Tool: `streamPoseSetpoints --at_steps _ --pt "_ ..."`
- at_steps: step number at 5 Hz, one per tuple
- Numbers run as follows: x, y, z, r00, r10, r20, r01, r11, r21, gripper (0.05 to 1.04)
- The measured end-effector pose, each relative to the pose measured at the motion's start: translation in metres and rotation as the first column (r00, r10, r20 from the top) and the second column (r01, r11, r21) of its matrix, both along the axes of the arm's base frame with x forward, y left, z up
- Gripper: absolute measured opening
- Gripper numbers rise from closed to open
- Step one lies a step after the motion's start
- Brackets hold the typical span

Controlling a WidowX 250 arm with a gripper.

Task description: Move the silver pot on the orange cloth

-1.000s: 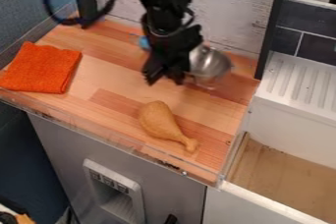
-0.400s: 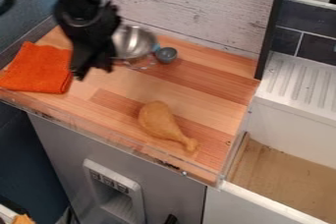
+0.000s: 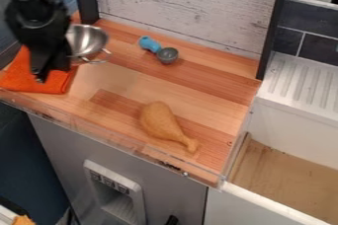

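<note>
Near textured cloth, rounded pot (shiny metal)

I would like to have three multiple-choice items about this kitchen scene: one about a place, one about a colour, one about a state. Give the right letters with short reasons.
1. Where does the brown drumstick-shaped toy lie?
A) in the white sink
B) on the wooden counter
C) on the orange cloth

2. Which colour is the handle of the small scoop with a round grey bowl?
A) blue
B) red
C) yellow

3. How is the silver metal pot?
A) covered by a lid
B) upside down
C) uncovered, its opening upward

1 B: bare wood surrounds the toy.
2 A: the handle beside the grey bowl is light blue.
3 C: its rim and shiny inside are visible.
</note>
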State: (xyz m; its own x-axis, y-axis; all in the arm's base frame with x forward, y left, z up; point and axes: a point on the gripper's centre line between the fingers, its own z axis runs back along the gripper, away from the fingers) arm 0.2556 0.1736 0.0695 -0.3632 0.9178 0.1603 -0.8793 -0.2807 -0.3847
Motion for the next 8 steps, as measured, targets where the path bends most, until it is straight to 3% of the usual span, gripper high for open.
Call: streamPoseSetpoints --at_steps 2,5,6,8 --pt "-0.025 0.052 -0.017 0.975 0.221 -0.020 -0.221 0.975 -0.014 0.070" --pt "-0.015 0.071 -0.039 0.957 0.276 -0.085 -0.276 0.961 0.003 0.097" --pt "-0.012 0.064 -0.040 0.960 0.262 -0.100 -0.265 0.964 -0.015 0.269" --pt "0.001 0.049 -0.040 0.974 0.205 -0.100 -0.208 0.978 -0.025 0.845"
